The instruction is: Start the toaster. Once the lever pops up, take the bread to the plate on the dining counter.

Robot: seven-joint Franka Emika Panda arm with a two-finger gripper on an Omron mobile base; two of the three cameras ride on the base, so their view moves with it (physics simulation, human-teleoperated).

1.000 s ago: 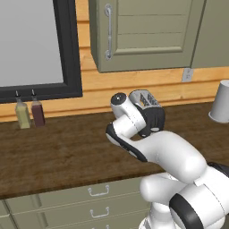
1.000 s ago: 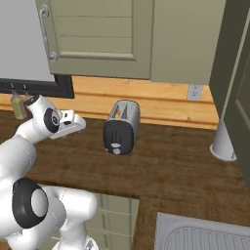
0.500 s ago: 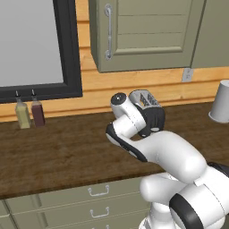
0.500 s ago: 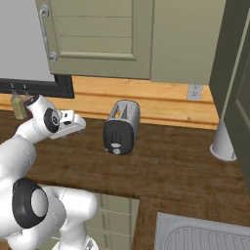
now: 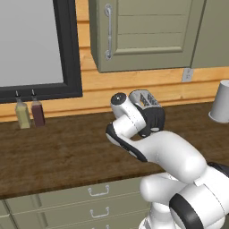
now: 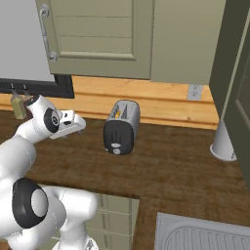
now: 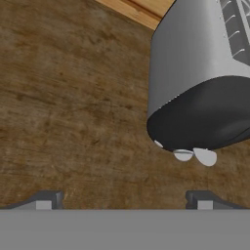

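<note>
**Fingers spread wide above the counter, nothing held, toaster close ahead**

The gripper (image 7: pixel 124 197) is seen with its two dark fingertips (image 7: pixel 46 199) set far apart, at the left and right of the hand view, and nothing is caught between them. No contact is made with anything; bare dark wood counter (image 7: pixel 68 107) lies between and beneath the tips. In the right base view the gripper (image 6: pixel 73 126) is carried at the end of the white arm, held low over the counter and pointed down near the toaster (image 6: pixel 121 128), which stands just beside it but apart from it.

The arm is bent sharply: its upper links rise from the base, fold back at a dark-jointed elbow, and the hand is brought level with the toaster's black front face. In the left base view part of the toaster (image 5: pixel 146 99) is hidden behind the wrist, its silver slotted top and much of its black front being shown beside it.

The toaster is placed on the wood counter near the wooden back wall, under a green-grey cabinet (image 6: pixel 97 36). In the hand view its rounded black end and pale knobs (image 7: pixel 195 156) are seen close ahead to the right. Whether the bread is in the slots cannot be told for certain. Two small bottles (image 5: pixel 29 114) are stood at the wall to the left, and a pale cylinder (image 6: pixel 223 144) at the right.
</note>
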